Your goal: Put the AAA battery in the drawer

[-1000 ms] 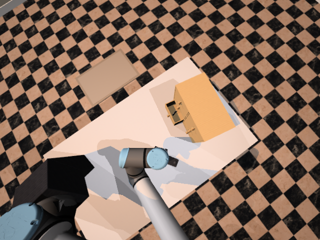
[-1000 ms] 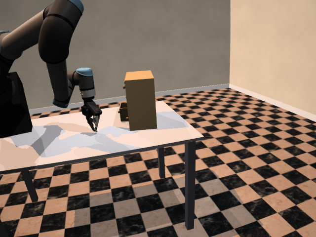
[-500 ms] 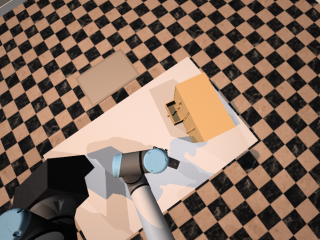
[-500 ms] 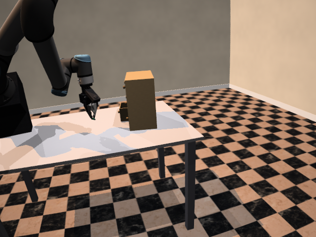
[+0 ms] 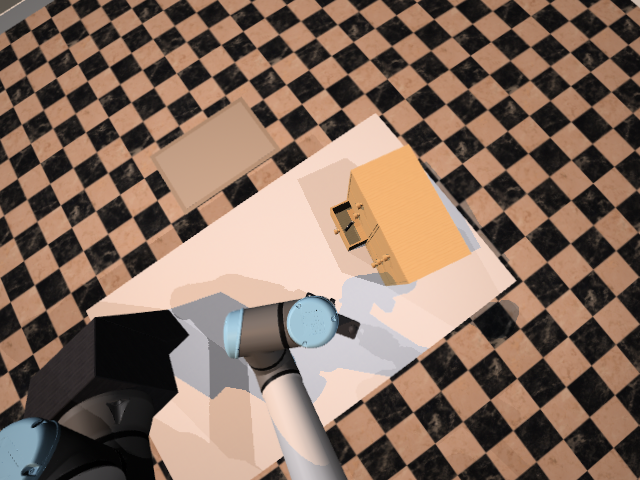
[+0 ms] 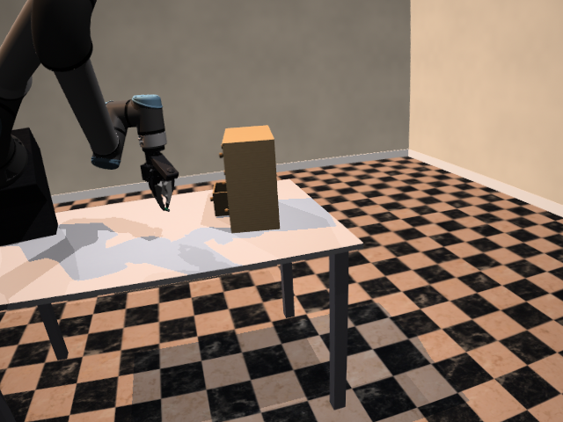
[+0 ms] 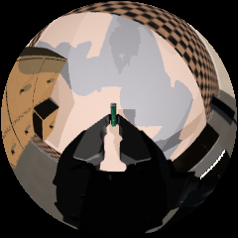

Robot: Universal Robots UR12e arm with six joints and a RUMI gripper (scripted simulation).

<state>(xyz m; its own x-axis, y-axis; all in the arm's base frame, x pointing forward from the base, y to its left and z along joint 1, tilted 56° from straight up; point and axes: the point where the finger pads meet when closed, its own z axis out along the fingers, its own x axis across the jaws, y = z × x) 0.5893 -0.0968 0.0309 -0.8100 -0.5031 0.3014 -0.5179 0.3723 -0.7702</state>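
My gripper [image 6: 166, 209] [image 7: 113, 115] is closed on the green AAA battery [image 6: 166, 209] [image 7: 113, 114], which sits at its fingertips above the worktop [image 5: 248, 248] [image 6: 118, 218] [image 7: 94, 106]. I judge this the carrying step; next I should swing toward the open drawer [image 5: 356, 245] [image 6: 221, 202] [image 7: 49, 130] ahead.

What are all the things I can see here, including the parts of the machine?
Table: one, pale top, dark legs, under the chest.
Chest: one, orange-brown, upright on the table.
Open drawer: one, brown, sticking out of the chest.
Battery: one, green, between the fingertips.
Floor: one, black and tan checks, below.
Arm: one, black, grey and blue, over the table.
Gripper: one, black, shut on the battery.
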